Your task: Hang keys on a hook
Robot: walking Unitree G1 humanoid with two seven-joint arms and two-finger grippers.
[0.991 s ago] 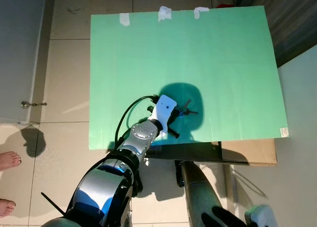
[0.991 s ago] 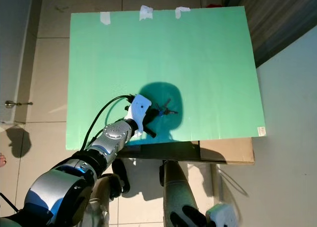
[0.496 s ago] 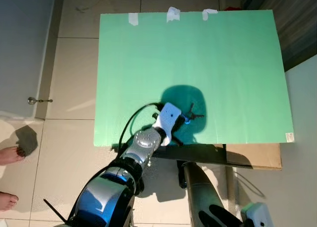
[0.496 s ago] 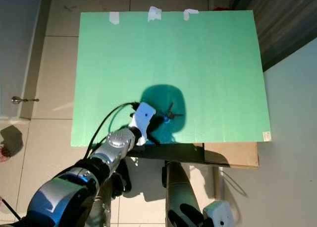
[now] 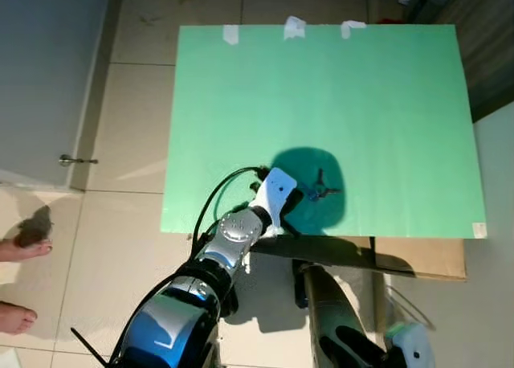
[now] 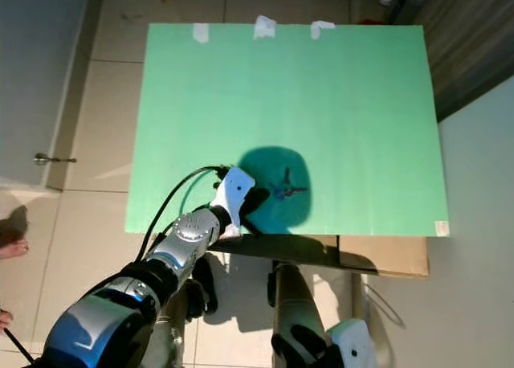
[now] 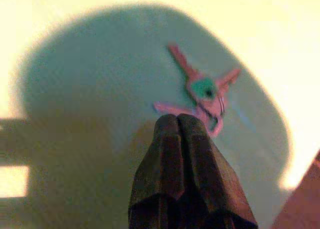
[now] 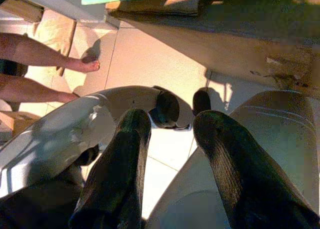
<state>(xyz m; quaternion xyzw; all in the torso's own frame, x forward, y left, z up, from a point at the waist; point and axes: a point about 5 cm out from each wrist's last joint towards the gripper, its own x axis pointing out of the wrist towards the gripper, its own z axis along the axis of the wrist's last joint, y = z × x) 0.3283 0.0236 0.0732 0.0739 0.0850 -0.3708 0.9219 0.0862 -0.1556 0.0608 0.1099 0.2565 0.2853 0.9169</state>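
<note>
- Your right gripper (image 8: 170, 154) hangs low by the robot's leg, fingers (image 8: 117, 174) spread apart w/ nothing between; past the tips you see tiled floor (image 8: 150, 54) and a person's bare feet (image 8: 82, 65).
- Your left gripper (image 7: 179, 120) reaches out over the near edge of the green board (image 5: 321, 103); fingers pressed together, tips touching, nothing in them.
- Keys (image 7: 205, 96) lie flat on the board just beyond the left fingertips, v. close, maybe touching – can't tell. Blue-green cap at the bunch's centre, blades fanning out away from the tips.
- In the head views the keys (image 5: 317, 193) sit inside a dark round shadow on the board, just ahead of the left gripper (image 5: 295, 199).
- Far edge of board: 3 bits of white tape (image 5: 294, 27).
- Off to the left fingers' side: grey door (image 5: 40, 79) w/ a metal handle (image 5: 76, 160).
</note>
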